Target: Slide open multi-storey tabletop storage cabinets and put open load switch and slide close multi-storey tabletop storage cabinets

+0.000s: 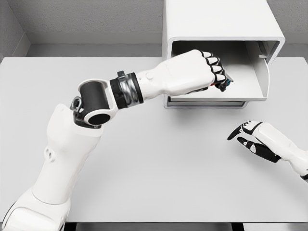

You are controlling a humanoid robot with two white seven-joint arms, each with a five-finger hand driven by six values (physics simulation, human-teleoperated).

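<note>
A white multi-storey storage cabinet (216,21) stands at the back of the table, right of centre. Its upper drawer (255,79) is pulled out toward me. My left hand (211,72) reaches over the open drawer, fingers curled around a small dark load switch (227,83) with a bit of red and blue showing; most of the switch is hidden by the fingers. My right hand (246,136) hovers over the table at the lower right, fingers relaxed and holding nothing.
The grey-white table (154,168) stretches across the view, with grey walls behind it. A lower drawer front (207,103) shows shut beneath the open one. My left forearm crosses the table in front of the cabinet's left side.
</note>
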